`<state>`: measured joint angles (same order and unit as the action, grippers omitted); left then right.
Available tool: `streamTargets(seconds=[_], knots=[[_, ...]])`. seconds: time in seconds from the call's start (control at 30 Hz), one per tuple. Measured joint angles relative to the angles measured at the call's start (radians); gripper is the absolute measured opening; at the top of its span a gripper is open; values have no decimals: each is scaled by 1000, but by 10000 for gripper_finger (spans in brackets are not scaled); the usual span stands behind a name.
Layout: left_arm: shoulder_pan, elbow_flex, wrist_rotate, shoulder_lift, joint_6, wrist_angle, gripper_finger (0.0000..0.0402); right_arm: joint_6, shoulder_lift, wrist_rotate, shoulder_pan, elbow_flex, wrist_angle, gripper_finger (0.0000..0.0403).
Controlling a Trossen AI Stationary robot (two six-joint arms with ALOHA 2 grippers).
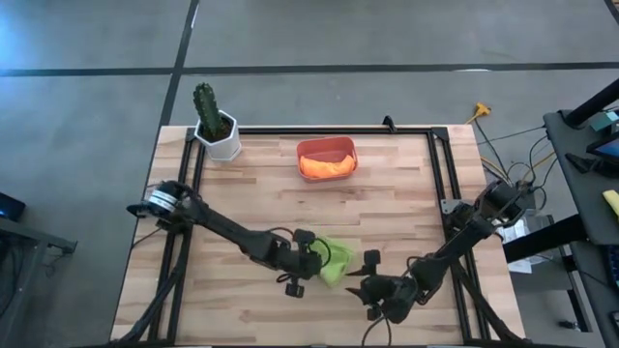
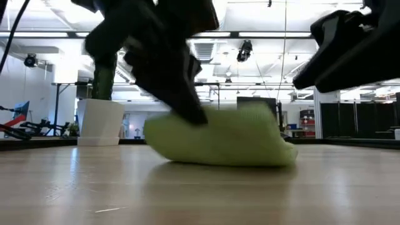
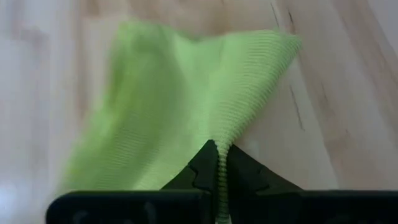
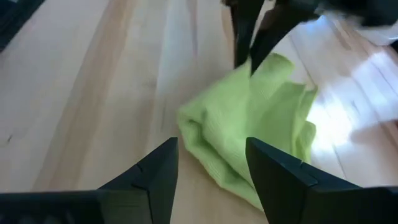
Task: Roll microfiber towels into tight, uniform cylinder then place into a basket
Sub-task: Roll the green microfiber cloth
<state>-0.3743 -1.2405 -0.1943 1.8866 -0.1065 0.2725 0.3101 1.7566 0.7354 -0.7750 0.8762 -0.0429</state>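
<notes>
The lime green towel [image 1: 336,261] lies bunched in a loose bundle on the table's near middle; it also shows in the low view [image 2: 219,139] and the right wrist view [image 4: 249,124]. My left gripper [image 1: 317,257] is shut on its left side. My right gripper [image 1: 360,278] is open and empty, just to the near right of the bundle, fingers [image 4: 163,163] pointing at it without touching. The orange towel [image 1: 327,166] lies inside the salmon-red basket [image 1: 327,145] at the far middle. My left gripper pinches a raised fold of the green towel [image 3: 219,149] between its two fingertips. The fingers slant down from the table's left [image 2: 181,94]. The cloth runs in a ridge from the pinch toward a far corner [image 3: 283,43]. The bundle's underside rests on the table.
A white pot with a green cactus [image 1: 218,130] stands at the far left corner. A black frame rail [image 1: 319,130] runs along the far edge and down both sides. Bare wood [image 1: 251,193] lies between the basket and the bundle.
</notes>
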Motion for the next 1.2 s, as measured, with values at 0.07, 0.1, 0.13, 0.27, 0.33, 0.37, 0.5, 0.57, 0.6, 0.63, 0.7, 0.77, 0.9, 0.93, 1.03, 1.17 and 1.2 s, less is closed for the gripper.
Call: streamTargets(seconds=[0.07, 0.1, 0.13, 0.27, 0.33, 0.37, 0.5, 0.57, 0.6, 0.63, 0.7, 0.77, 0.9, 0.93, 1.03, 1.17, 1.2], knots=[[-2, 1, 35, 37, -37, -8, 2, -13, 17, -1, 0, 0, 1, 184], [-4, -2, 56, 55, -53, -19, 2, -12, 28, -1, 0, 0, -7, 187], [-5, -4, 70, 69, -71, -28, 2, -12, 38, -2, 1, 0, -15, 191], [-5, -30, 91, 107, -123, -61, 2, -19, 62, -2, 1, 7, -90, 221], [-5, -28, 93, 113, -126, -91, 2, -40, 76, -2, 1, 11, -161, 241], [-5, -28, 93, 115, -126, -110, 2, -60, 85, -7, 1, 15, -185, 252], [-5, -26, 138, 105, -127, -169, 2, -119, 135, -9, 1, 28, -192, 296], [-5, -26, 174, 96, -133, -180, 2, -146, 163, -5, 1, 34, -194, 311], [-5, -26, 193, 95, -144, -192, 2, -165, 178, -2, 1, 36, -194, 314], [-5, -27, 211, 95, -149, -194, 2, -183, 194, -1, 1, 40, -193, 315], [-5, -27, 247, 95, -152, -186, 2, -209, 228, 3, 0, 52, -195, 314], [-6, -27, 272, 93, -164, -186, 2, -230, 257, 24, -4, 66, -193, 307], [-5, -27, 282, 89, -176, -188, 2, -260, 290, 29, -6, 101, -204, 289], [-5, -27, 284, 85, -176, -186, 2, -261, 296, 28, -6, 107, -208, 284], [-5, -27, 290, 70, -176, -186, 2, -251, 297, 28, -6, 109, -197, 266], [-5, -27, 301, 39, -176, -177, 2, -148, 280, 28, -6, 107, -118, 242], [-5, -27, 302, 31, -176, -177, 2, -120, 278, 27, -6, 106, -105, 234]])
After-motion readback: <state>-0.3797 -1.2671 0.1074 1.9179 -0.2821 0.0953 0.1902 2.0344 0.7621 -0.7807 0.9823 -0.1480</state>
